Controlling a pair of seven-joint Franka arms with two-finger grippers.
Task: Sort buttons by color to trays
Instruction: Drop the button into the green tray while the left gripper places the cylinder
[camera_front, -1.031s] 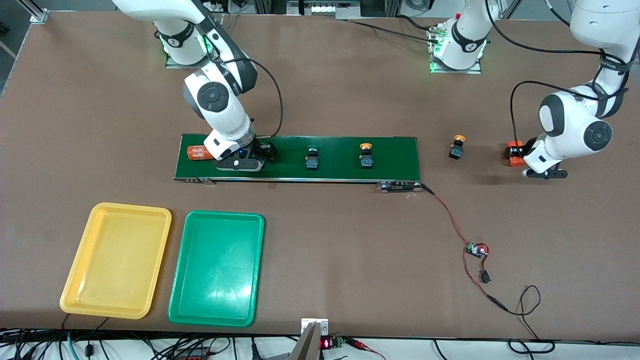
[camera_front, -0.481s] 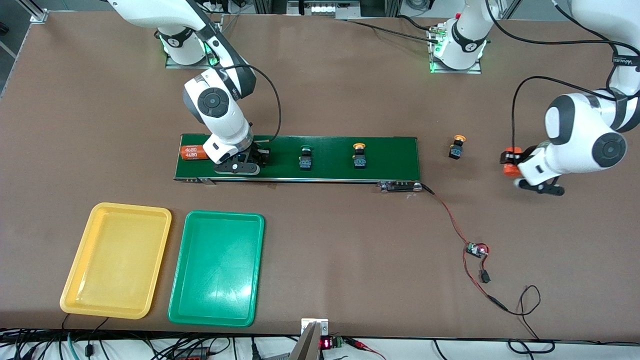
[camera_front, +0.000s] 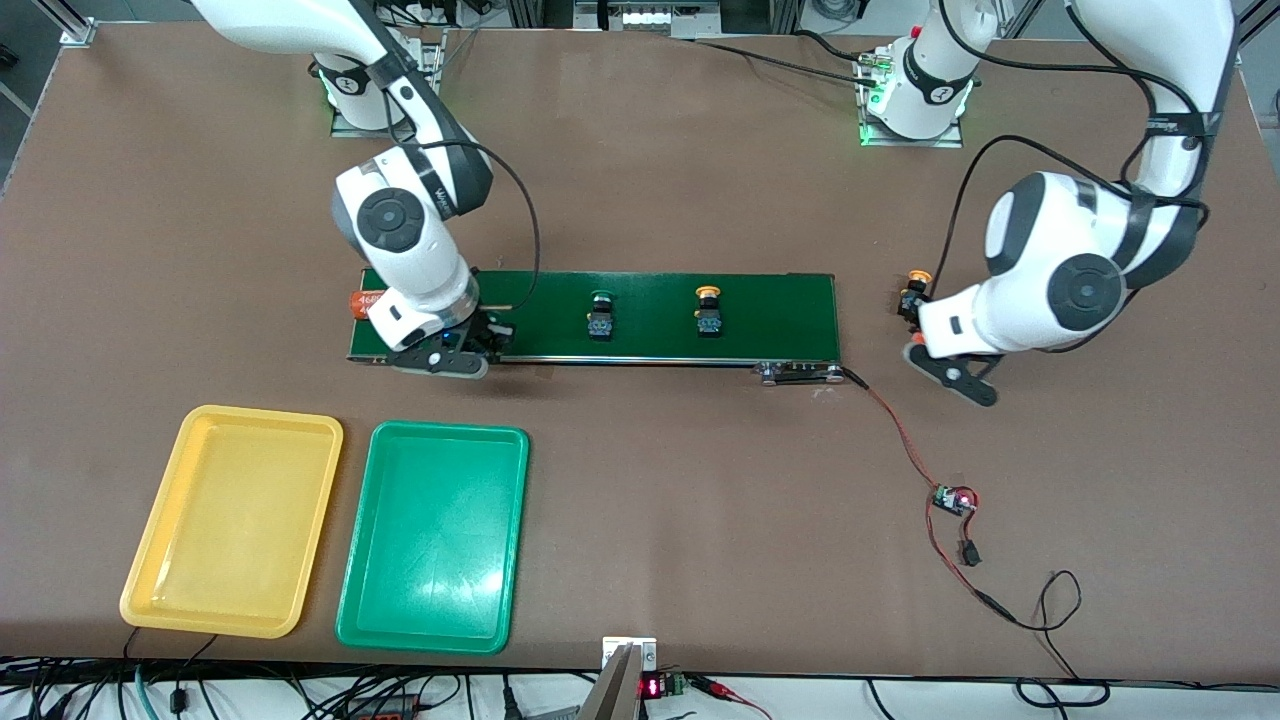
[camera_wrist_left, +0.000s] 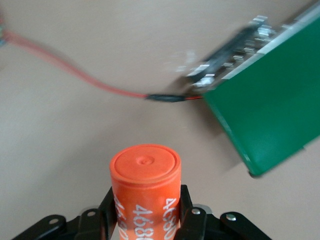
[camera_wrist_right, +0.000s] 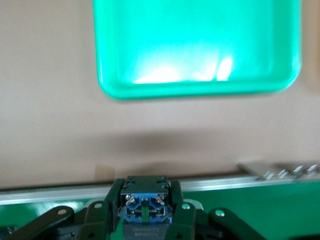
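Trays come first, nearest the front camera: the yellow tray (camera_front: 232, 520) and the green tray (camera_front: 432, 537) lie side by side on the desk (camera_front: 640, 500), both bare. Next out is the conveyor belt (camera_front: 760, 310), over whose near edge the right gripper (camera_front: 470, 350) is pinched shut on a button (camera_wrist_right: 145, 210) — cap colour hidden, only its blue-and-black body shows. The green tray sits straight toward the camera from that gripper, the yellow one beside it, so the cap decides the carry. A green-capped button (camera_front: 600, 320) and a yellow-capped button (camera_front: 708, 315) stand upright on the belt. Past the belt's end, the left gripper (camera_wrist_left: 145, 220) clamps an orange cylinder marked 4680 (camera_wrist_left: 145, 190), beside another yellow-capped button (camera_front: 912, 293) on the desk.
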